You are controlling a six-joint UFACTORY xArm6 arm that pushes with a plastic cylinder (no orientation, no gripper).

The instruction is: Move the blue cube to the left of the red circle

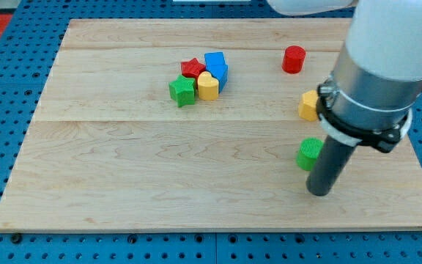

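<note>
Camera view shows my tip (319, 192) low on the view's right, just beside the green cylinder (309, 153) and well apart from the blue cube (216, 67). The rod has nothing to clench or release; it grasps nothing and touches no block that I can see.

The blue cube sits in a tight cluster near the top middle, touching the red star (192, 69) and the yellow block (208, 86), with the green star (183, 91) against them. The red circle (293, 59) stands alone at the view's right of the cluster, so the cube is already on its left side, but not close.

The risk, in my judgement, is the cluster: if I push the cube from the left, the red star and yellow block may travel with it. On the way there, the rod can also knock the green cylinder or the yellow block at the arm (309, 105), which the arm half hides. A push too strong may hit the red circle itself.

All blocks look like ribbed hard plastic. The board (123, 191) is pale smooth wood, so blocks probably slide easily.
</note>
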